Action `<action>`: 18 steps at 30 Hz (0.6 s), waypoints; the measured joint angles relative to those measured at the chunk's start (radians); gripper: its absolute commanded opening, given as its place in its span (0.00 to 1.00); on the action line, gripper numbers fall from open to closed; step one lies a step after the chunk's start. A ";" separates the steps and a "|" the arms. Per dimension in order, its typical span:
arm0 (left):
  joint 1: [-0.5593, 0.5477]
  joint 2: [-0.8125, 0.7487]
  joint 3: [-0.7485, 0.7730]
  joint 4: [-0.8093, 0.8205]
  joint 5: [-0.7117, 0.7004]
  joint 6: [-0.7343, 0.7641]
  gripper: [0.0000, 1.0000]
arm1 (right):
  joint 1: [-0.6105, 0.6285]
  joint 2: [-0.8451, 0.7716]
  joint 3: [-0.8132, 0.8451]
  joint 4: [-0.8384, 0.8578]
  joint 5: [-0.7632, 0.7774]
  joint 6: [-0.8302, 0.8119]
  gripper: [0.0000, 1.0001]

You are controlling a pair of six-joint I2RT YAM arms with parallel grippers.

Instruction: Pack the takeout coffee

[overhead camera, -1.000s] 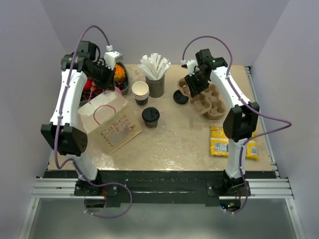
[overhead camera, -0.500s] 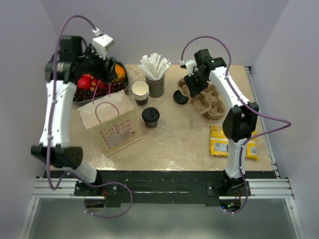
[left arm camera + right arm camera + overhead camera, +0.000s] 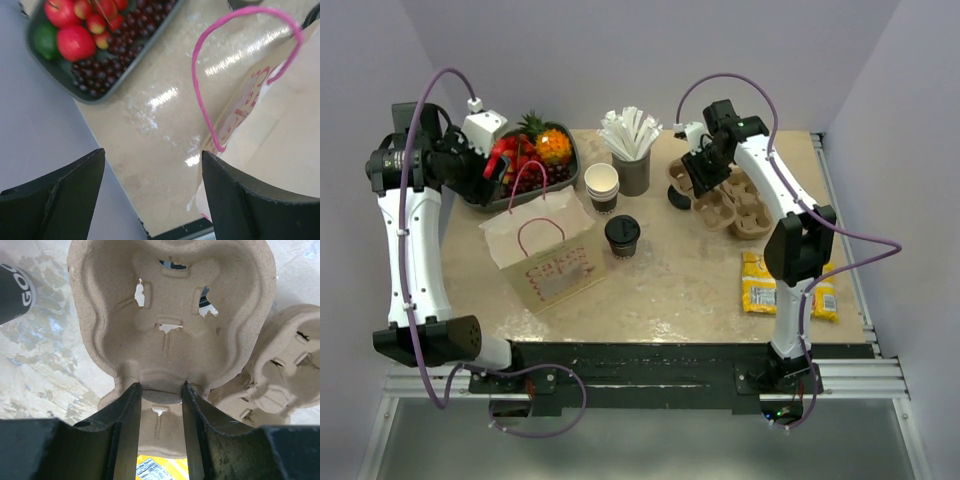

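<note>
Snack packet (image 3: 787, 285): lying nearest the arm bases, on the right, taking no part.
Paper bag (image 3: 545, 250): sitting left of centre, its pink cord handles reaching toward the far side.
Takeout coffee (image 3: 622, 235): standing upright at mid-table with its black lid on, just right of the bag and just in front of the stack of cups (image 3: 602, 187). Neither gripper is touching it.
How it is likely handling: probably light but sloshing if filled. The paper wall is looking soft enough to buckle under a hard squeeze, and the lid could be popping off if pulled on.
Where to be taking hold: around the paper body below the lid, jaws level, keeping the cup upright all the way to the bag.
Right gripper (image 3: 703, 172): pinching the middle ridge of the pulp cup carrier (image 3: 735, 200), well right of the coffee.
Left gripper (image 3: 490, 165): hanging at the far left beside the fruit tray (image 3: 560, 170), jaws spread wide and carrying nothing.
Straw holder (image 3: 633, 160): standing farthest back, behind the stacked cups.
Top view: giving the whole layout, with coffee, bag and carrier apart from one another.
Left wrist view: showing the spread fingers (image 3: 55, 197) over bare table, the bag's edge and the tray's cherries, but only a bit of the coffee's lid.
Right wrist view: showing the pulp ridge caught between the fingers (image 3: 125, 435), which the top view is hiding.
</note>
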 measured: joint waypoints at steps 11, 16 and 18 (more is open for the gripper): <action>0.005 0.025 -0.085 -0.046 0.039 0.026 0.70 | 0.002 0.000 0.009 0.000 -0.022 0.000 0.00; 0.020 0.008 -0.098 -0.040 0.077 0.024 0.64 | 0.003 0.000 0.009 0.000 -0.022 0.000 0.00; 0.020 -0.013 -0.135 -0.043 0.086 0.024 0.60 | 0.003 0.000 0.009 0.000 -0.022 0.000 0.00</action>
